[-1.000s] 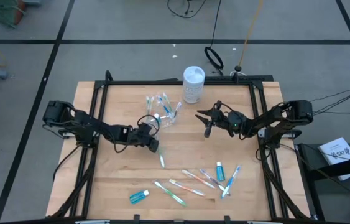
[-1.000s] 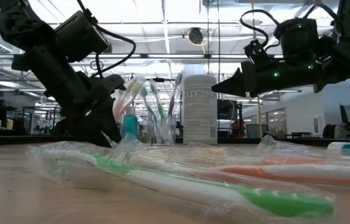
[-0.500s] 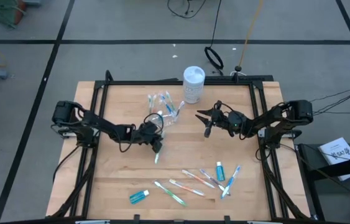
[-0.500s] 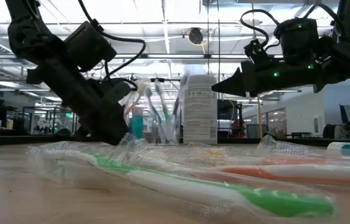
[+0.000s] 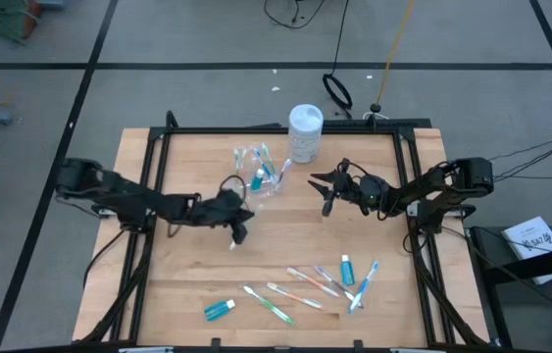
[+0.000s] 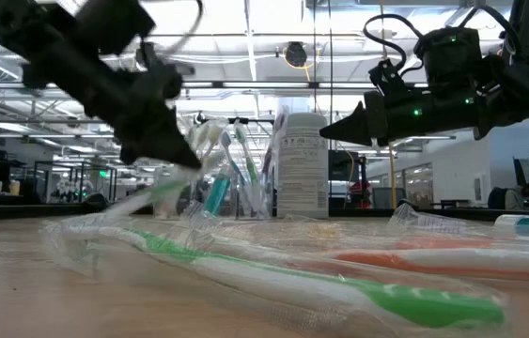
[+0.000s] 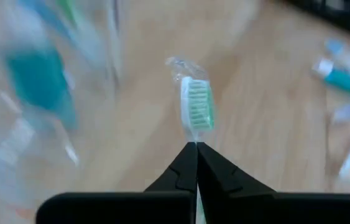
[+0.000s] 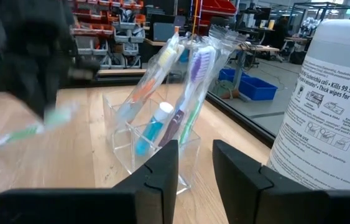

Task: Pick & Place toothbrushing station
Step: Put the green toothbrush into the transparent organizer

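The clear cup [image 5: 262,182] stands at the table's far middle with several wrapped toothbrushes and a teal tube upright in it; it also shows in the right wrist view [image 8: 156,152]. My left gripper [image 5: 237,230], just near-left of the cup, is shut on a wrapped green toothbrush [image 7: 198,109]. My right gripper [image 5: 324,193] hovers open to the cup's right, above the table, with nothing between its fingers [image 8: 162,168]. My left gripper pinches the wrapped green toothbrush between its two fingertips [image 7: 187,163], just behind the bristle head [image 7: 197,127]. The head sticks out past the tips. The fingers slant downward [image 6: 165,141]. The brush hangs tilted [image 6: 151,194], raised off the table.
A white canister [image 5: 305,131] stands just beyond the cup to its right. Several loose wrapped toothbrushes [image 5: 305,284] and two teal tubes [image 5: 220,310] [image 5: 346,269] lie in the near half of the table. A black frame [image 5: 285,128] edges the wooden top.
My left gripper has taken hold of the green toothbrush that lay on the table near the cup. It has risen with the brush and shifted slightly toward the table's middle. The brush now hangs tilted instead of lying flat.
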Controlling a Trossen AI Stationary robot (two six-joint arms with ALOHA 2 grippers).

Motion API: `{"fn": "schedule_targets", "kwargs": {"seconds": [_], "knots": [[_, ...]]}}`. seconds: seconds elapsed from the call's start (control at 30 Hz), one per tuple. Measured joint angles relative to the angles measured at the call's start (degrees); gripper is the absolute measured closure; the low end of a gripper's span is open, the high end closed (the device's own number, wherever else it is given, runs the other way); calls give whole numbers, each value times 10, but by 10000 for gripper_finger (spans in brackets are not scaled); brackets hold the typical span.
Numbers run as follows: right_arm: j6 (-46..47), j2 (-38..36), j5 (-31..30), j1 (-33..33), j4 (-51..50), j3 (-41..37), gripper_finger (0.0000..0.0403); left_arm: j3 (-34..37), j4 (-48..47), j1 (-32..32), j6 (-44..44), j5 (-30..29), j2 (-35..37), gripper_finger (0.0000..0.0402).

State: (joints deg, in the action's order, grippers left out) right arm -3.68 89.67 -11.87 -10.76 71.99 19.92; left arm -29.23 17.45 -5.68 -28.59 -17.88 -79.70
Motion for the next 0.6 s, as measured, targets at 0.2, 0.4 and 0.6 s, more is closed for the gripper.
{"fn": "schedule_targets", "kwargs": {"seconds": [0.2, 0.4, 0.6], "knots": [[0, 0, 0, 0, 0, 0, 312, 0, 34, -16, 177, -237, 116, 398], [0, 0, 0, 0, 0, 0, 312, -1, 189, 13, 392, -342, 165, 398], [0, 0, 0, 0, 0, 0, 312, 14, 256, 91, 367, -196, 122, 399]]}}
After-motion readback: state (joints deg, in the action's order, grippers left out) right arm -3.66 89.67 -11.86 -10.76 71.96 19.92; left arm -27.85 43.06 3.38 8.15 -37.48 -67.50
